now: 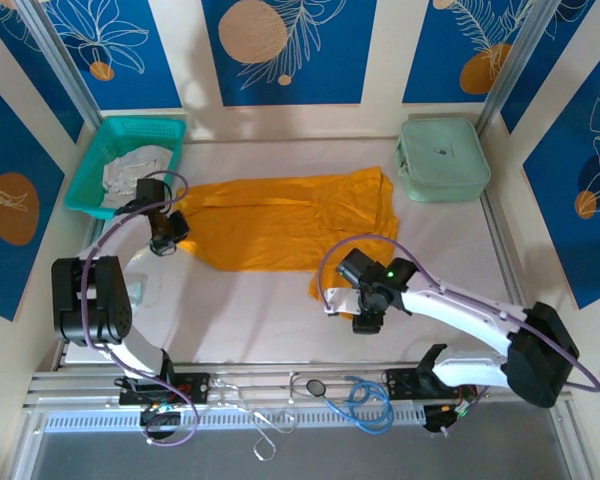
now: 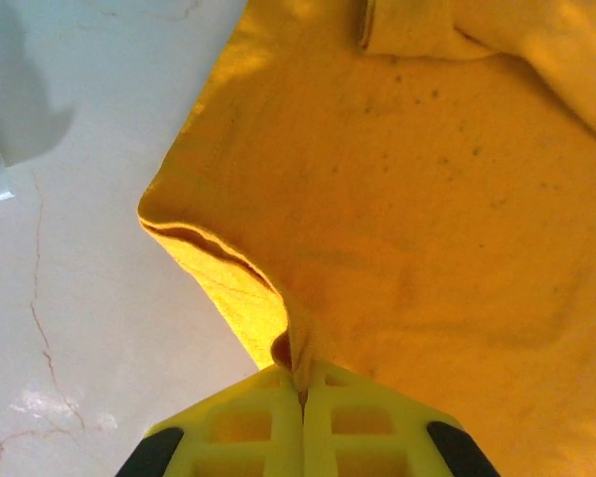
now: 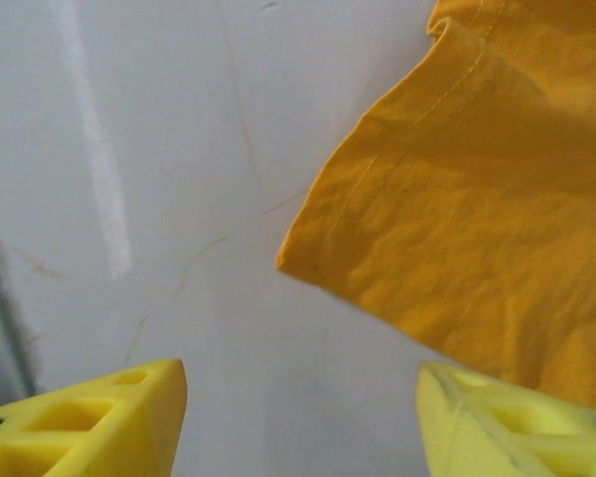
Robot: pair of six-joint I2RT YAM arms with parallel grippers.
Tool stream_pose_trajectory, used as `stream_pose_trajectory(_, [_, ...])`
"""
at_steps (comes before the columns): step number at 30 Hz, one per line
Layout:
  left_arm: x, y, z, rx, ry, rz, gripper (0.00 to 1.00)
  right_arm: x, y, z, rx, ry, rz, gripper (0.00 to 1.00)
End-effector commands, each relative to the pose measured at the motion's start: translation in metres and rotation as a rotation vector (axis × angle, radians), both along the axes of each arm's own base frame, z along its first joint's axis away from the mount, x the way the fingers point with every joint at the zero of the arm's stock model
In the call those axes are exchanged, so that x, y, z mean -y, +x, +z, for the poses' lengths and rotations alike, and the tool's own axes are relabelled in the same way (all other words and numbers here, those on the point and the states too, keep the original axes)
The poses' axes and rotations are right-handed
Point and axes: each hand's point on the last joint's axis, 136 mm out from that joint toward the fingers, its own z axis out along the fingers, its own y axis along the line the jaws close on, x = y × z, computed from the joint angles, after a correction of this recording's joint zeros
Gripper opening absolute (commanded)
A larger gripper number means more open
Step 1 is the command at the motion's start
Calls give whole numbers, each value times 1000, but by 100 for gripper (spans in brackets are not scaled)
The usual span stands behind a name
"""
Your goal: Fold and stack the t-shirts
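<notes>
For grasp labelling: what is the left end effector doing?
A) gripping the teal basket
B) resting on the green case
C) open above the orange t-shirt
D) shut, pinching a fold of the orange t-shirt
D: the left end effector is closed, with orange t-shirt cloth gathered between its tips.

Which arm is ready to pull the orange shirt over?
Left, probably: the left end effector is shut on the orange t-shirt. The right end effector is open near a hem corner, holding nothing.

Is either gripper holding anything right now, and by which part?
The left gripper is shut on the mustard-orange t-shirt, pinching a folded edge at its left end. The right gripper is open and holds nothing.
</notes>
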Motion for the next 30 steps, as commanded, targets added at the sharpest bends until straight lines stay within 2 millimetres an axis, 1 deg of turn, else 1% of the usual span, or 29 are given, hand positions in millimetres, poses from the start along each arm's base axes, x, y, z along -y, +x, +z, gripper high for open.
stream_pose_trajectory(1, [5, -7, 7, 15, -11, -35, 0, -8, 17, -10, 25, -22, 26, 61])
stream_pose_trajectory(3, [8, -8, 9, 22, -23, -42, 0, -9, 19, -19, 5, -45, 27, 59])
stream_pose_trajectory(7, [10, -9, 12, 33, -36, -50, 0, -7, 17, -33, -24, -98, 45, 58])
stream_pose_trajectory(14, [7, -9, 16, 43, -12, -53, 0, -14, 19, -45, -38, -86, 37, 57])
stream_pose_trajectory(17, [7, -9, 14, 39, -12, -53, 0, -17, 21, -51, -45, -88, 30, 53])
stream_pose_trajectory(21, [7, -10, 12, 36, -10, -54, 0, -20, 25, -56, -47, -96, 24, 41])
stream_pose_trajectory(24, [5, -11, 12, 34, -2, -53, 0, -21, 29, -54, -33, -104, 22, 23])
stream_pose_trajectory(27, [5, -11, 9, 25, 4, -55, 0, -15, 31, -47, -7, -122, 28, 3])
stream_pose_trajectory(28, [4, -12, 7, 19, 7, -57, 0, -11, 29, -43, -3, -132, 29, 0])
stream_pose_trajectory(30, [4, -14, 3, 4, 9, -59, 0, -2, 25, -33, 0, -147, 19, 0])
